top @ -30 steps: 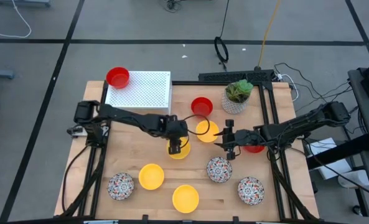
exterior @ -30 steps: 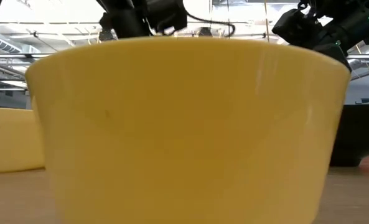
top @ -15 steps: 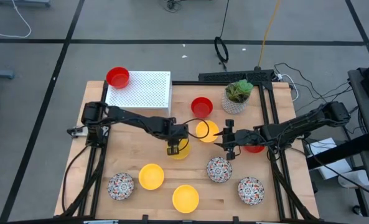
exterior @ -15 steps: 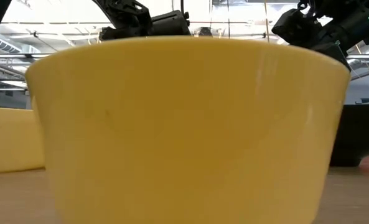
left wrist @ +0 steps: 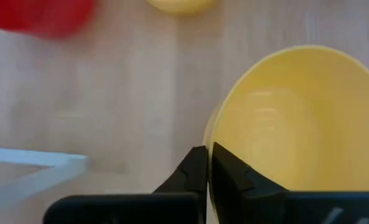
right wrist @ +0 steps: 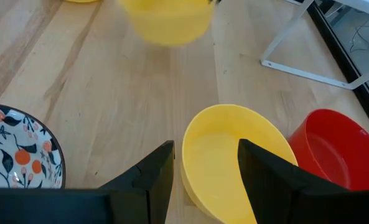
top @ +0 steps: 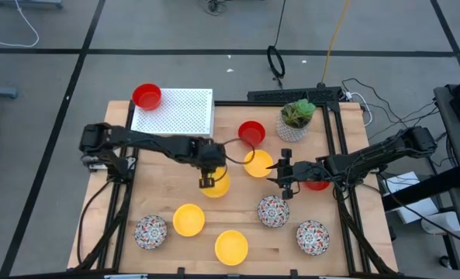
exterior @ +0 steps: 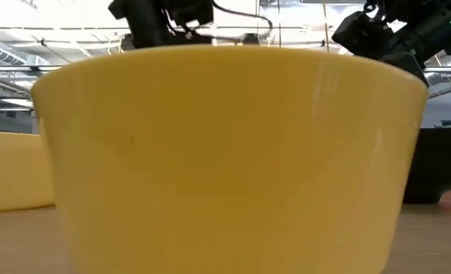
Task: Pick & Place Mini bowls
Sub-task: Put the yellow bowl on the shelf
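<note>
While left claw (top: 207, 183) pinches one, four yellow bowls (top: 188, 219), three red, three patterned; right claw (top: 282, 175) apart.

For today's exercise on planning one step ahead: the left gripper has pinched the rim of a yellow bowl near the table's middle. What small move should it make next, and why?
Probably a short carry of the raised bowl, up and across towards the white box. The left gripper is shut on the rim of the yellow bowl, and another yellow bowl, a red bowl and the open right gripper sit nearby, so staying high seems safer than moving across low.
</note>
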You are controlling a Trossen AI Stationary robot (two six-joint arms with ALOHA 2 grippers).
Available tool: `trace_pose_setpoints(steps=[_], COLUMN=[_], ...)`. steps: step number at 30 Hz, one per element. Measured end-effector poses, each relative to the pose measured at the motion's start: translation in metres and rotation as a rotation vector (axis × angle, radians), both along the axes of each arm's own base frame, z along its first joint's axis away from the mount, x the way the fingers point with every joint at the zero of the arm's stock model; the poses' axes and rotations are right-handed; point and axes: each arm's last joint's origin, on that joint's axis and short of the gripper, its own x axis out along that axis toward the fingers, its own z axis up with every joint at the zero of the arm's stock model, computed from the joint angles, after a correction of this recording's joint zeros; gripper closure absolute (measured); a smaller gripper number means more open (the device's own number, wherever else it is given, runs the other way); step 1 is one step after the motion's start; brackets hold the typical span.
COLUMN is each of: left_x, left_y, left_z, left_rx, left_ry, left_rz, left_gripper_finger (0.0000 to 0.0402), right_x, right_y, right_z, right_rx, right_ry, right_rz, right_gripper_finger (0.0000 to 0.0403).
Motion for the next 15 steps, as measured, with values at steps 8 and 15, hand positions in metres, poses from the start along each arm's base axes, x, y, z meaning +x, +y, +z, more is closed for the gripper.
trace_pose_setpoints(steps=[8, 15], left_x=[-0.049, -0.108], left_y=[0.029, 0.072], left_z=[0.074, 0.107], left_rx=[0.158, 0.211], left_ry=[-0.197, -0.222], left_rz=[0.103, 0.412], left_gripper_finger=[0.0379, 0.0387], right_x=[0.0, 0.0], right_y=[0.0, 0.0], right_z=[0.0, 0.0], right_rx=[0.0, -0.001], right_ry=[0.003, 0.002], right_rz=[0.0, 0.001], right_gripper_finger=[0.0239, 0.0239])
